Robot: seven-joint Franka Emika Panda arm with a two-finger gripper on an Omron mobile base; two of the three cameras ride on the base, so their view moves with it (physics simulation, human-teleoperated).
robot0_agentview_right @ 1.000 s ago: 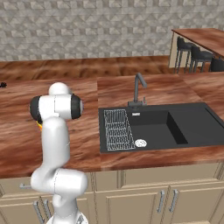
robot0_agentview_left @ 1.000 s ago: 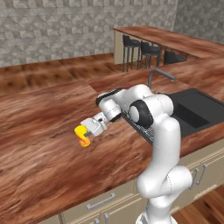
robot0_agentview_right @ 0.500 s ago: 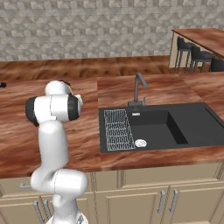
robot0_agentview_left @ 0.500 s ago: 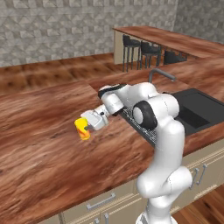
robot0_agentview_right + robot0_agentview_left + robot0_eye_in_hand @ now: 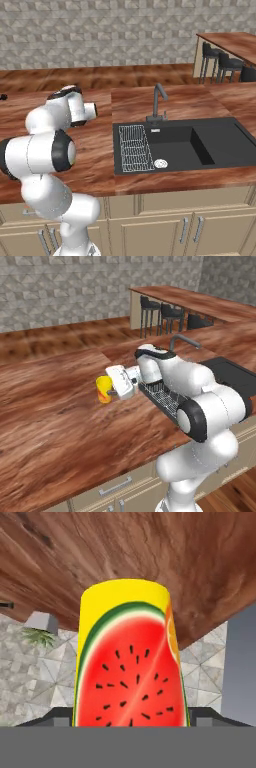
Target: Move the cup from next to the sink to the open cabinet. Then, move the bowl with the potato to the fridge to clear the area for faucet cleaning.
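The fingers were clamped on the yellow watermelon-print cup, which sat between them, raised off the wooden counter, the sink lying well apart behind them.

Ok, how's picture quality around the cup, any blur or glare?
Left base view: cup sharp at the gripper, even light, no glare, counter grain clear. Hand view: cup looms close, watermelon print crisp, bottom cropped. Right base view: sink evenly lit, wire rack slightly jagged.
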